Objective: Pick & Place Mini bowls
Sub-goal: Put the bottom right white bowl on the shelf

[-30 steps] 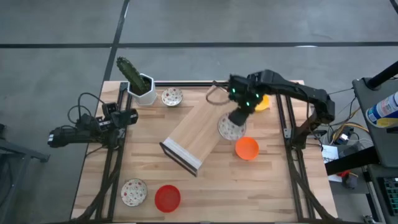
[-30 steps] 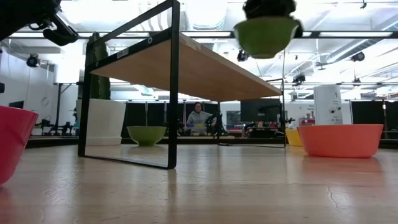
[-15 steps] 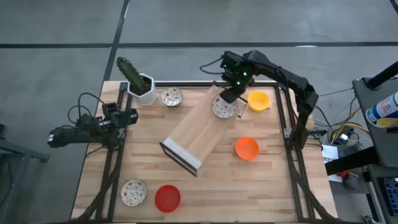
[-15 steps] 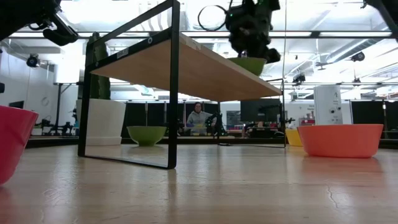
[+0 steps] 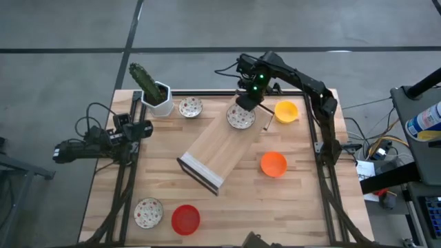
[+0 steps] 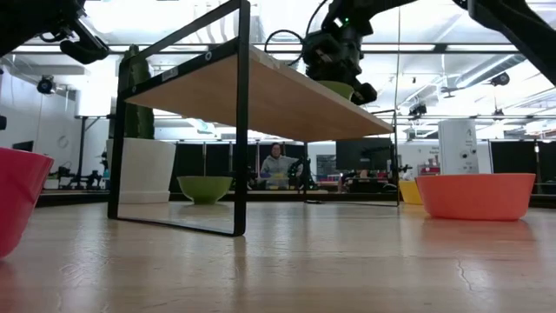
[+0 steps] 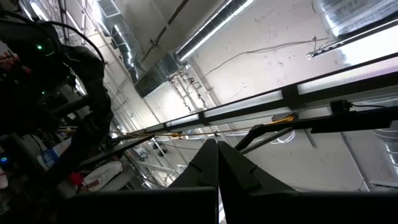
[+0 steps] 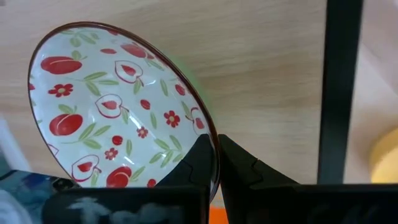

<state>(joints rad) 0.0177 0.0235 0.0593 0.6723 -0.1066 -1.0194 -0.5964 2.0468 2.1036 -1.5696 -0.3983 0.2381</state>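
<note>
Patterned mini bowl (image 8: 118, 112) pinched by its rim in right gripper (image 8: 214, 163), over far end of wooden shelf (image 5: 213, 148). Judgement: lower level till base seats on board, clear of black frame, then release. Left gripper (image 7: 217, 165) parked above table's left side, fingers together, empty
</note>
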